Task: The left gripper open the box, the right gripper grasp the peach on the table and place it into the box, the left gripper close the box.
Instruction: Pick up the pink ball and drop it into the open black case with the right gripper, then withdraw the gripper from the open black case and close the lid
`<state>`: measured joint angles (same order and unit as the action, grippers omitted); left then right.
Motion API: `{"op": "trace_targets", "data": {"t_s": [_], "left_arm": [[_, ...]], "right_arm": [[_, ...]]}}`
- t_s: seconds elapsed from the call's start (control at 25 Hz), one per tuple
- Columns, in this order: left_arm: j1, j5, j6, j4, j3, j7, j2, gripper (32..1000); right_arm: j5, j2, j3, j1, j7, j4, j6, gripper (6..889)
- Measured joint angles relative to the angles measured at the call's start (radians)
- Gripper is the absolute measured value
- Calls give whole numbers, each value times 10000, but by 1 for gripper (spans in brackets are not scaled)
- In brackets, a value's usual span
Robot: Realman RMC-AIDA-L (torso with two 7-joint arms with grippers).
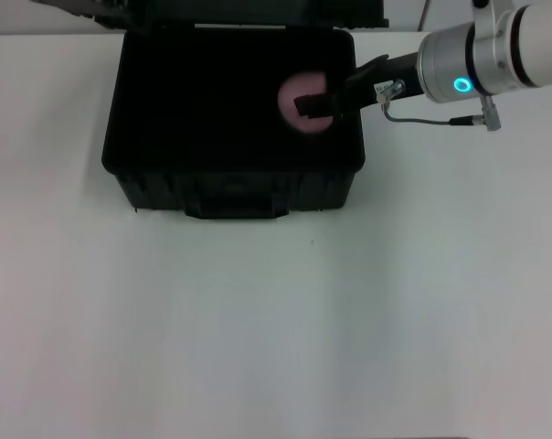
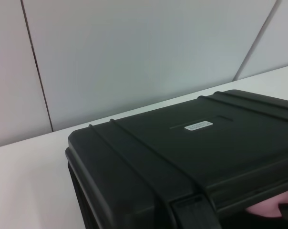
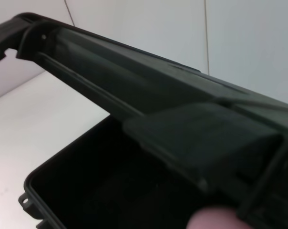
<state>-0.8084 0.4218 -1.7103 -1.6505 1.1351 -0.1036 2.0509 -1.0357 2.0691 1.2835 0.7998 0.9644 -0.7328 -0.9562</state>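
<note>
Holding the peach (image 1: 299,102) clamped over the open box (image 1: 148,174), near its right wall at the table's (image 1: 276,320) far edge, right gripper (image 1: 314,104) should lower w/ care, release low; left gripper partly seen.

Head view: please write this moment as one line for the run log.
box: lid open | peach: held over box interior | right gripper: shut on peach | left gripper: partly in view
</note>
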Motion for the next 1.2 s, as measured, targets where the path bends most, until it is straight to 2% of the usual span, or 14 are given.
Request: {"op": "trace_targets", "data": {"t_s": [0.2,0.72,1.2], "left_arm": [[0,0,0,1,-1,-5,0,360],[0,0,0,17,0,-8,0,360],[53,2,1,14,0,-9,0,360]], "right_arm": [[0,-4,4,48,4,158,53,508],[3,-13,5,56,5,180,51,861],[3,-66,-45,64,-83,87,-180,857]]}}
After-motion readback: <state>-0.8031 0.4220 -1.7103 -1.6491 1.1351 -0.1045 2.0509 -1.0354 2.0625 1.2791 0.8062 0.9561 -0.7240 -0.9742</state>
